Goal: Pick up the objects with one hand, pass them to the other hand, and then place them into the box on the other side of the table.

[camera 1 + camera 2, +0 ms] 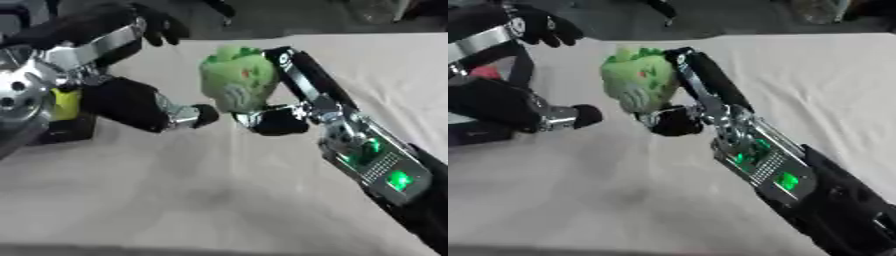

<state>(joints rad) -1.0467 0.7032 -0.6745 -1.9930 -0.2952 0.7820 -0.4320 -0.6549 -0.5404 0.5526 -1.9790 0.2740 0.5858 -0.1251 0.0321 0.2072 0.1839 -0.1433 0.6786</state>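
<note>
Right hand (293,107) has its fingers and thumb wrapped around the green toy (238,77) — it's held up above the table (219,200), mid-scene. Left hand (149,102) sits just beside it, fingers spread open, thumb tip close to the toy but not touching.

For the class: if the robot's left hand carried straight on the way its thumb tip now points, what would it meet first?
Most likely the green plush toy held up by the right hand; the left hand points at it across a small gap, though depth is uncertain.
</note>
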